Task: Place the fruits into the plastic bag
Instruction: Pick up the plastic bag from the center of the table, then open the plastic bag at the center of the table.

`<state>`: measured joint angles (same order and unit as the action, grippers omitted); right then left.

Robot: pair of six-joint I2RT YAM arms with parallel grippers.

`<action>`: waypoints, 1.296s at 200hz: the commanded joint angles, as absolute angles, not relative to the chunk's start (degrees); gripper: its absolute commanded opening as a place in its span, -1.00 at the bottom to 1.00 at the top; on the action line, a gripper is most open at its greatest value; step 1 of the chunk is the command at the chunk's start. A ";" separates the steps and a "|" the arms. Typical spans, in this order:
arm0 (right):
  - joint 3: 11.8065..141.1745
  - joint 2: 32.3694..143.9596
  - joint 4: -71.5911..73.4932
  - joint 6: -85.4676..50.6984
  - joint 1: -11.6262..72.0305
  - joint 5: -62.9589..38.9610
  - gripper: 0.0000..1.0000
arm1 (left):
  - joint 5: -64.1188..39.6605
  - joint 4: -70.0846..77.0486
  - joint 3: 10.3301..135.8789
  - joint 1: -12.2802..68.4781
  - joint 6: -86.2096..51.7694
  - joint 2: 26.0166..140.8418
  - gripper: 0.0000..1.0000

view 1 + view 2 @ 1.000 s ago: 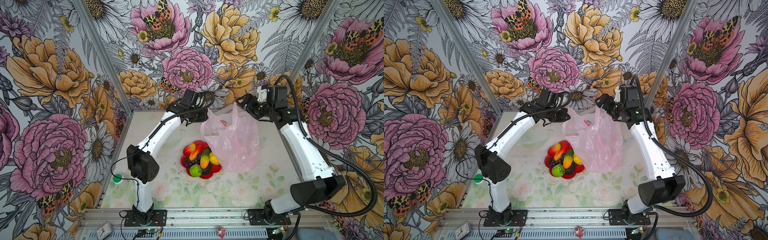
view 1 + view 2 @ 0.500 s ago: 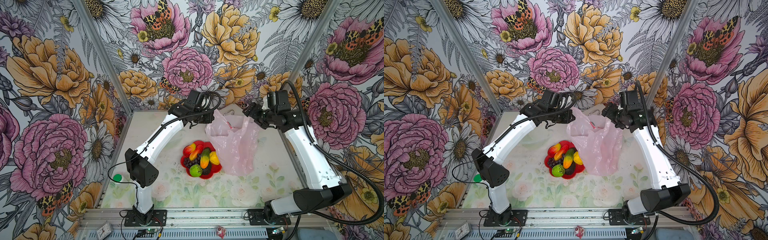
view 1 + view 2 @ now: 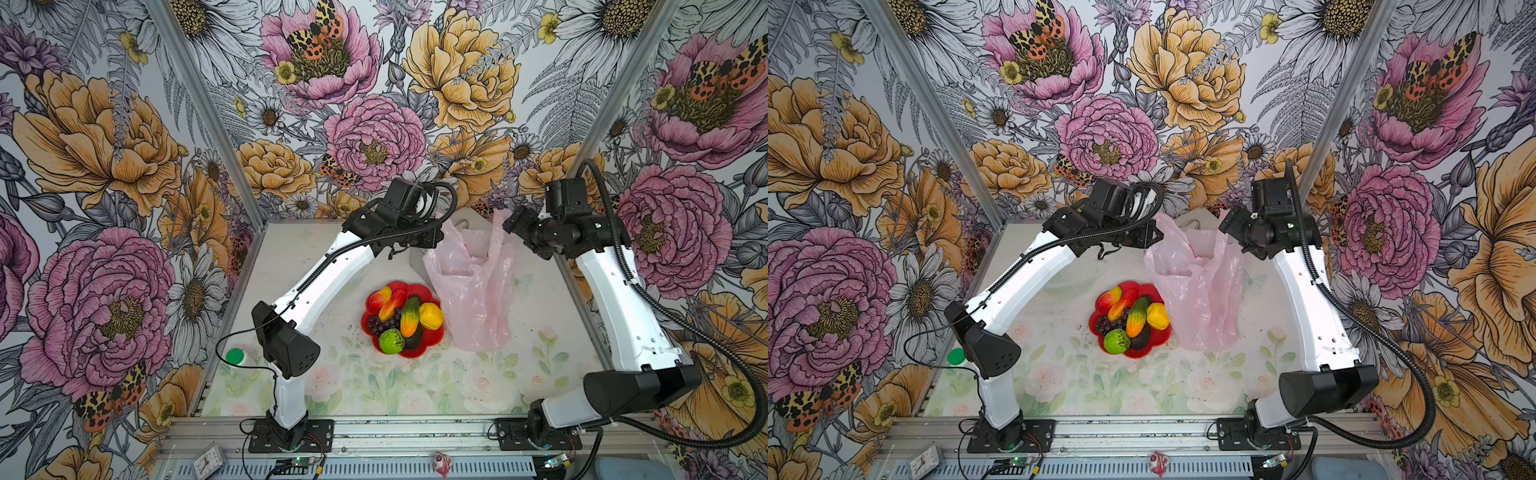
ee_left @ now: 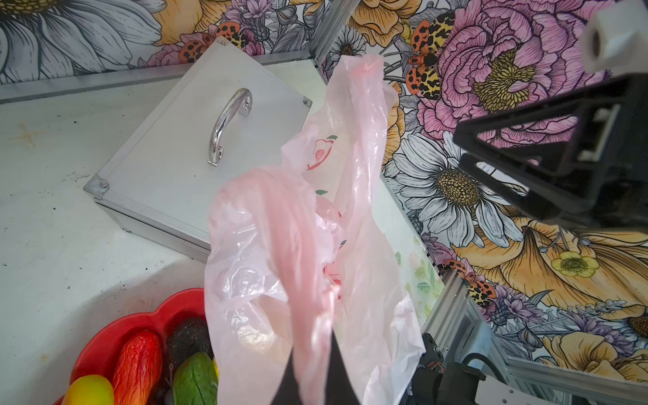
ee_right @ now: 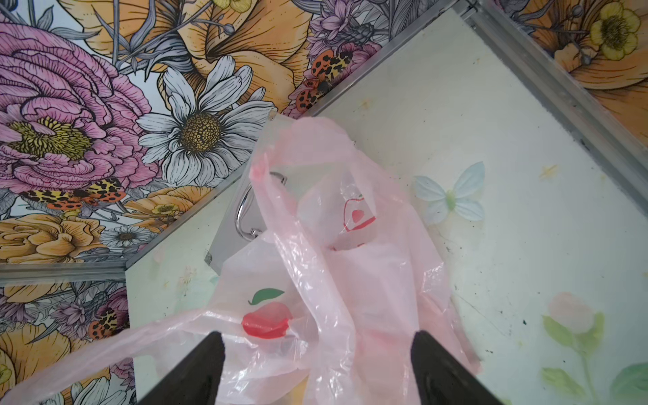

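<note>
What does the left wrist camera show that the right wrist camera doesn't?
Only left wrist: the red dish of fruits, and the left end effector shut on the plastic bag. Only right wrist: a butterfly print on the table. Both: the right end effector, the plastic bag and the silver case with its handle.

The left gripper (image 3: 439, 240), jaws pinching a handle of the plastic bag (image 3: 469, 291), has moved right, toward the bag. The right gripper (image 3: 510, 224), jaws wide, has drawn back to the right. The bag now hangs narrower.
</note>
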<state>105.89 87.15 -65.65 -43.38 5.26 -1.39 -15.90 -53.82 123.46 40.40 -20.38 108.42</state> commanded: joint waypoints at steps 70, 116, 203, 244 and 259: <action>112.22 97.28 -61.72 -41.39 3.78 -2.67 0.56 | -17.37 -53.47 130.27 43.68 -20.04 107.97 -1.00; 114.29 99.28 -60.56 -42.01 4.12 -3.30 0.51 | -18.87 -53.44 131.66 44.97 -20.13 108.30 -1.00; 116.89 100.55 -59.68 -42.12 5.59 -4.28 0.58 | -21.23 -53.53 130.60 45.97 -19.36 108.41 -1.00; 116.57 100.73 -60.01 -41.79 5.63 -3.27 0.64 | -21.36 -53.53 131.43 46.33 -19.02 108.46 -1.00; 116.31 101.03 -60.19 -41.81 5.41 -2.44 0.63 | -21.54 -53.60 131.75 46.34 -18.90 108.29 -1.00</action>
